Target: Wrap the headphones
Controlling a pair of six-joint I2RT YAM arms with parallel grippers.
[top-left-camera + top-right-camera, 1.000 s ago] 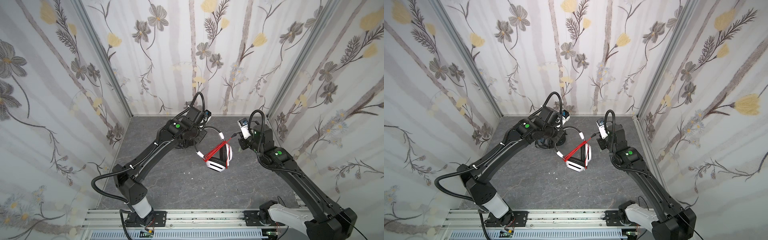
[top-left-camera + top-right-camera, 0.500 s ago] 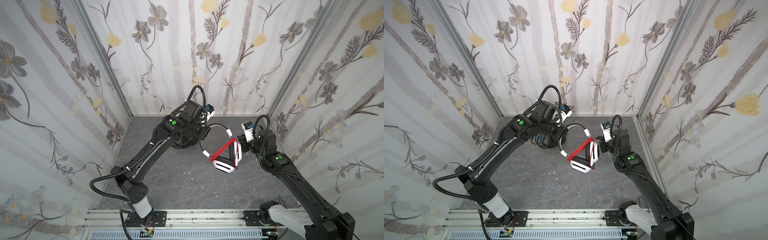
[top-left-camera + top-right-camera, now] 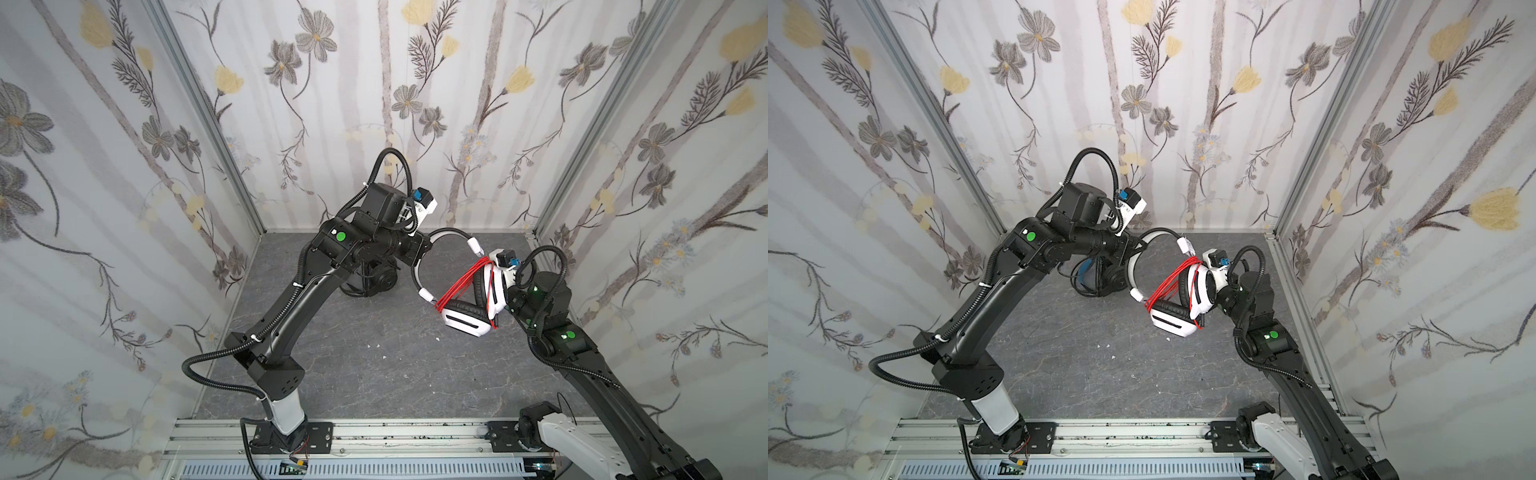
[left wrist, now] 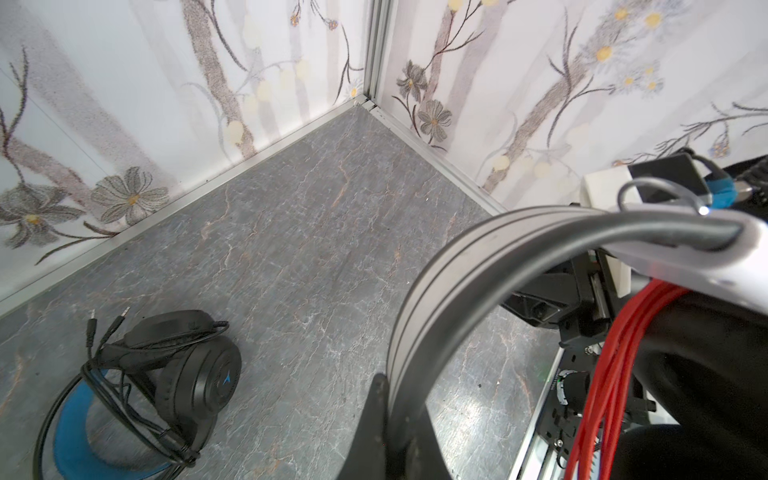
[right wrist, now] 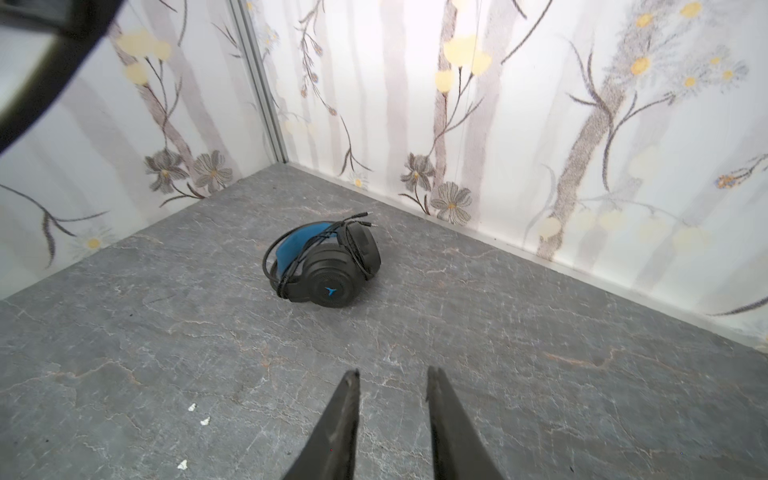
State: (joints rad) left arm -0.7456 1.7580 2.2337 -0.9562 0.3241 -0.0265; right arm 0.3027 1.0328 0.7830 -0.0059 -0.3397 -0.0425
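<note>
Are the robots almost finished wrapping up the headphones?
Nearly, it seems. Done: the black headphones lie on the floor with their cable wound round them. In hand: the left fingers hold the white headphones up, red cable looped round them; the right fingers are open and empty. To do: probably setting the white pair down.

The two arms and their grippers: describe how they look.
The left arm and right arm are black with boxy links. Each has a white base segment and a round green dot on an upper link. Black corrugated hose loops alongside each. A white camera mount with a blue plug sits at each wrist. The fingers in the right wrist view are dark, tapering blades.
</note>
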